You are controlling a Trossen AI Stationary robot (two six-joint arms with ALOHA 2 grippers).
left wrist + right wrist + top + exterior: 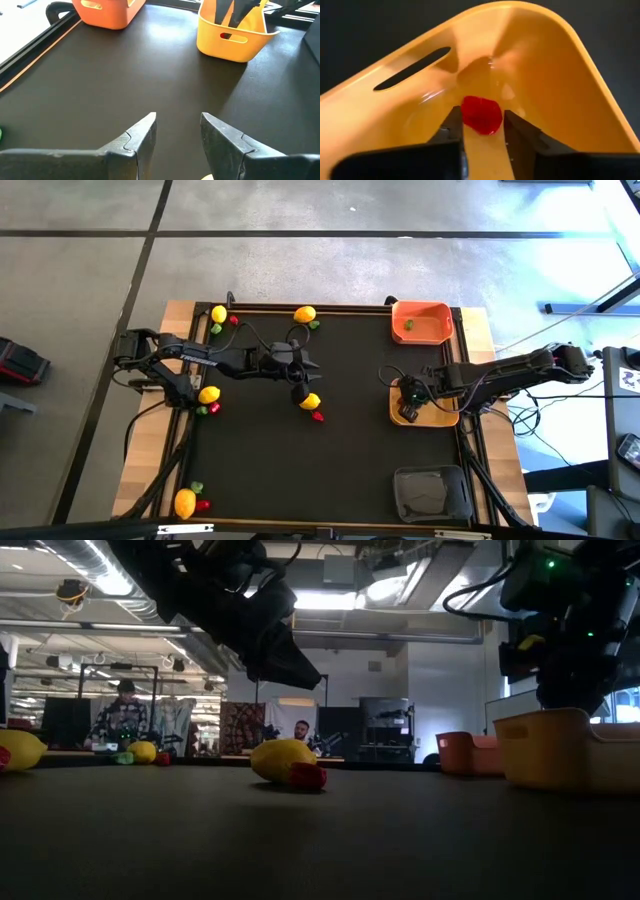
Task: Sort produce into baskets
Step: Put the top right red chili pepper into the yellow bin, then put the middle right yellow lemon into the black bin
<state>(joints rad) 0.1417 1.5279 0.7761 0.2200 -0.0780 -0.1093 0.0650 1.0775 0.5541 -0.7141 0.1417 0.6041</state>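
Observation:
My left gripper (300, 387) (177, 125) is open and empty. It hovers just beyond a yellow lemon (311, 401) (281, 758) that lies on the black mat with a small red piece (318, 417) (308, 776) against it. My right gripper (408, 396) (482, 131) reaches down into the yellow-tan basket (440, 416) (560, 60) at the mat's right edge and is shut on a red piece (481, 115). The orange basket (421, 321) stands at the far right with a green piece (408, 325) in it. The dark basket (432, 492) stands at the near right. My right gripper pinches the red piece (481, 116) between its two fingertips (454, 122), one on each side. The fingers come from above into the yellow-tan basket, close to its wall with the handle slot (412, 67). Whether the piece rests on the basket's floor, I cannot tell.
More lemons lie with small red and green pieces at the far left (219, 314), far middle (305, 314), left (208, 394) and near left (185, 502). The mat's near middle stretch is bare. People sit in the room beyond the table (122, 715).

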